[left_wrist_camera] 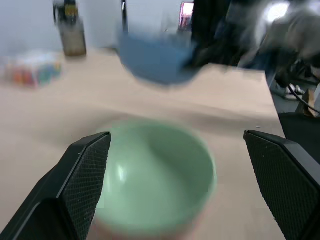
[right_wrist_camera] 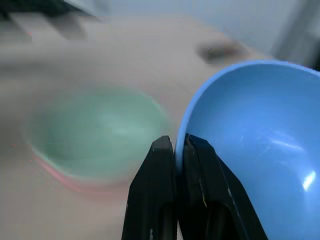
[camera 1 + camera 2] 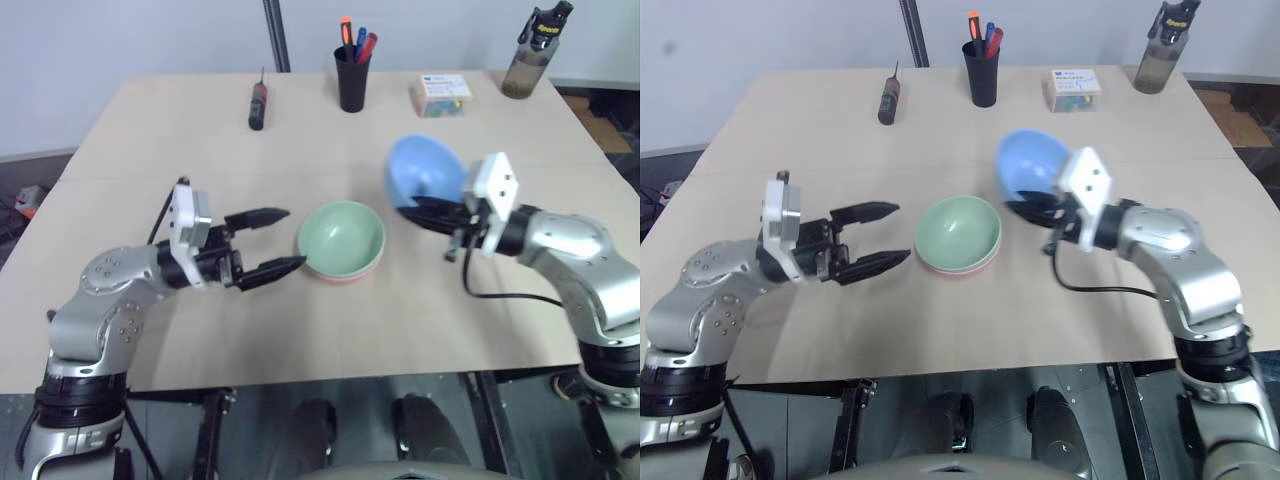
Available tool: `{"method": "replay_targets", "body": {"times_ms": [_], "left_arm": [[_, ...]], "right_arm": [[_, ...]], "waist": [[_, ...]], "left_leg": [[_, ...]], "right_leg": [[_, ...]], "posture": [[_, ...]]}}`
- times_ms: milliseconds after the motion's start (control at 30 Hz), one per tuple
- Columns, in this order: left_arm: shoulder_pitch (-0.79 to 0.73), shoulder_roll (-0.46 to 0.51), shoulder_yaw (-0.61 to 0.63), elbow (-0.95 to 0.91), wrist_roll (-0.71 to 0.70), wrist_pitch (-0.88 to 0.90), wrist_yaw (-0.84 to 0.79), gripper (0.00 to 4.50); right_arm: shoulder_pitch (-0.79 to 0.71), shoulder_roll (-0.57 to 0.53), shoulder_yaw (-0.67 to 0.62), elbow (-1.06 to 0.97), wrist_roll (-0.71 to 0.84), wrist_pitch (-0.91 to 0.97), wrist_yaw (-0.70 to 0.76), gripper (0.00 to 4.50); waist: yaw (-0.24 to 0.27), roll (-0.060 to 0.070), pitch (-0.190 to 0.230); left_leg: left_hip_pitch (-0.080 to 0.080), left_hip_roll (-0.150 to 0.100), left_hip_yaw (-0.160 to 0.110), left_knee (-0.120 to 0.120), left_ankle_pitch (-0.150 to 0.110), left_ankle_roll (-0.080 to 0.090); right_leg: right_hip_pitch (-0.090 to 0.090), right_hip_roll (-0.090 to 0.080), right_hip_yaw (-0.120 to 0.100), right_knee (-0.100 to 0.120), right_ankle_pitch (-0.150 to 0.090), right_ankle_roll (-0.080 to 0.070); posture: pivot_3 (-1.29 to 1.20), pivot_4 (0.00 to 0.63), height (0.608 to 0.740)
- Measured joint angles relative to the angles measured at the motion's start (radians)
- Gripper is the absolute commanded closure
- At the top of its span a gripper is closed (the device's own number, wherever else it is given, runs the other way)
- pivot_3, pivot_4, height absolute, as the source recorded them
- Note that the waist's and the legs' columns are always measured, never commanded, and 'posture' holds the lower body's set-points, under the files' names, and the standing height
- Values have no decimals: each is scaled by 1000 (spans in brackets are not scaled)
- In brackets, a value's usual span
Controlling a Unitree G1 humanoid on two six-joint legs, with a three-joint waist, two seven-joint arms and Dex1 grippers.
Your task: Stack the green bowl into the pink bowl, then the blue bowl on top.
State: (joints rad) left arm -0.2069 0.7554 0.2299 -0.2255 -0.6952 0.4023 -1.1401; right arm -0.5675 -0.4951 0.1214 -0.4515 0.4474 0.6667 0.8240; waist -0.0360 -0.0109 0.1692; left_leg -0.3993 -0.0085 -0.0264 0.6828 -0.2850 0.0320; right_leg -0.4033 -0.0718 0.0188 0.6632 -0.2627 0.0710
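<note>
1. Bare table [image 3: 200,330] lies around my stacked green bowl [image 3: 342,238].
2. My left gripper [image 3: 283,240] flanks its left side.
3. Pen cup [image 3: 352,78] and screwdriver [image 3: 257,105] stand well behind.

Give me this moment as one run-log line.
stage: green bowl nested in pink bowl | right gripper: shut on blue bowl rim, lifted, tilted | left gripper: open, empty, beside stack | pending: place blue

Green bowl [image 3: 341,238] mint; pink bowl [image 3: 345,274] salmon; blue bowl [image 3: 424,171] sky-blue.

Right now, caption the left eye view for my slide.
Right gripper carries the tilted blue bowl toward the green bowl nested in the pink bowl; left gripper open.
</note>
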Motion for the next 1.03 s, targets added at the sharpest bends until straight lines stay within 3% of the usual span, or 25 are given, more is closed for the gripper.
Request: {"method": "replay_targets", "body": {"times_ms": [100, 233, 267, 333, 467, 500, 800, 1033], "left_arm": [[13, 30, 37, -2, -8, 1, -12, 0], [90, 79, 93, -15, -32, 13, -53, 0], [93, 82, 102, -21, -37, 15, -59, 0], [95, 84, 107, -24, -39, 16, -62, 0], [154, 150, 186, -40, -74, 39, -123, 0], [155, 150, 189, -42, -76, 42, -124, 0], [197, 150, 187, -74, -30, 38, -83, 0], [244, 158, 156, -79, 46, 28, -57, 0]], "right_arm": [[-48, 49, 121, 7, -3, 10, 15, 4447], [-59, 27, 210, 114, -73, -13, 48, 4447], [-59, 22, 216, 123, -82, -14, 52, 3898], [-59, 22, 217, 124, -85, -16, 53, 3714], [-54, -12, 181, 116, -85, -19, 61, 2040], [-49, -15, 164, 102, -82, -19, 56, 2040], [266, -242, -251, -163, 76, 81, 20, 2040], [625, -370, -557, -151, 72, 40, 103, 2040]], "waist": [[15, 0, 0], [23, 0, 0], [23, 0, 0], [23, 0, 0], [19, 1, 1], [20, 1, 1], [27, 0, 1], [23, 0, 1]], "left_leg": [[0, -1, -1, 0, 2, -4], [-1, -3, -2, 0, 2, -4], [-1, -3, -2, 0, 2, -4], [-1, -2, -2, 0, 2, -4], [-1, -1, -1, -1, 2, -4], [-1, -1, -1, -1, 2, -4], [-1, -2, -2, -1, -1, 1], [1, -1, 1, -1, -1, 2]], "right_leg": [[0, -1, -1, -1, 0, 0], [0, -2, -2, -1, 0, 0], [0, -2, -2, -1, 0, 0], [0, -2, -2, -1, 0, 0], [-1, -1, -1, -1, 0, 0], [0, -1, -2, -1, 0, 0], [0, -2, -2, -2, 0, 0], [2, -1, 0, -2, 0, 0]], "posture": [[0, 150, 740], [0, 150, 740], [0, 150, 740], [0, 150, 740], [0, 150, 740], [0, 150, 740], [0, 150, 740], [0, 150, 740]]}}
